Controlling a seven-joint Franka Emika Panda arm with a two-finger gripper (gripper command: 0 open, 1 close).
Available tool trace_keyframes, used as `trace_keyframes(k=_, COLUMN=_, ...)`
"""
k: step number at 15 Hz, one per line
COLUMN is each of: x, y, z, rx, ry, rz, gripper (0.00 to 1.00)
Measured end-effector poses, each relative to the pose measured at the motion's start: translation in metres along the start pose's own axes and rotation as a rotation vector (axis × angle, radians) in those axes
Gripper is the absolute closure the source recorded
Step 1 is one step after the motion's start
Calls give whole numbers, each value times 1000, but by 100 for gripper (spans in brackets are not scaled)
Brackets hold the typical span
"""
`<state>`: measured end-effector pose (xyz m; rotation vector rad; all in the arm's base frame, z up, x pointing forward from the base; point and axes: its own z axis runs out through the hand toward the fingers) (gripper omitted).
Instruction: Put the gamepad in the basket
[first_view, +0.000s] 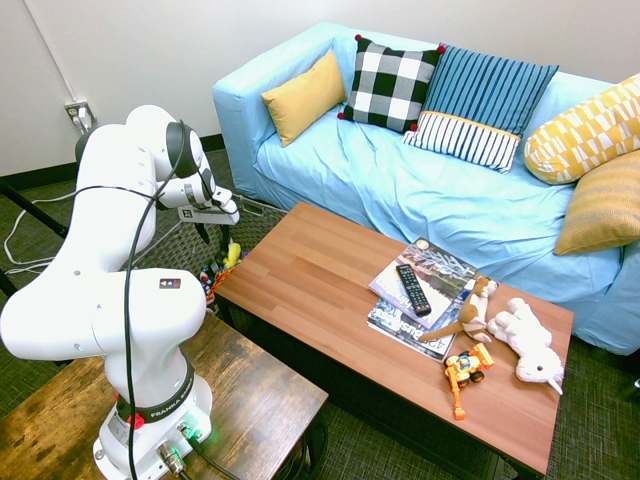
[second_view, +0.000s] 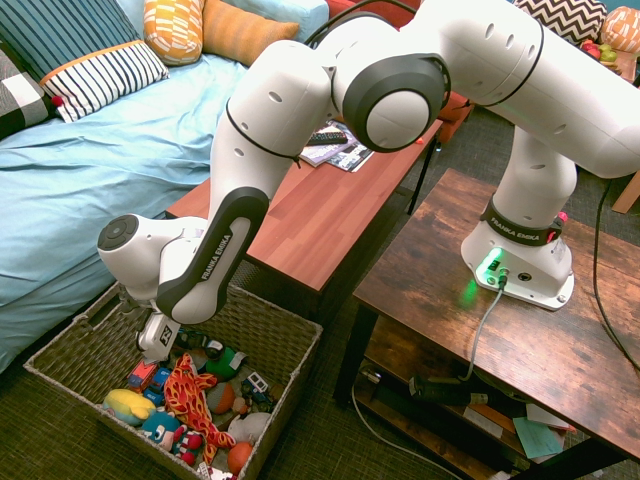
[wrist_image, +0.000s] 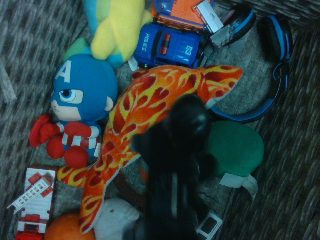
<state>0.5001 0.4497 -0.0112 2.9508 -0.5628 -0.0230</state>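
Observation:
The gamepad shows in the wrist view as a blurred black shape close to the camera, above the toys in the basket. My gripper is above the basket, clear of the toy pile, at the end of the arm that reaches down past the coffee table's edge. Its fingers are hidden by the hand, so I cannot see whether they still touch the gamepad. In the first exterior view the basket is mostly hidden behind the arm.
The basket holds several toys: a flame-patterned plush, a blue masked doll, a police car and blue headphones. The coffee table stands beside it with a remote on magazines. The blue sofa is behind.

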Motion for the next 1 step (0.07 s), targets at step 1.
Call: trace_keyframes(k=1, x=1, y=0, z=0, rx=-1, ry=1, rz=1, gripper=0)
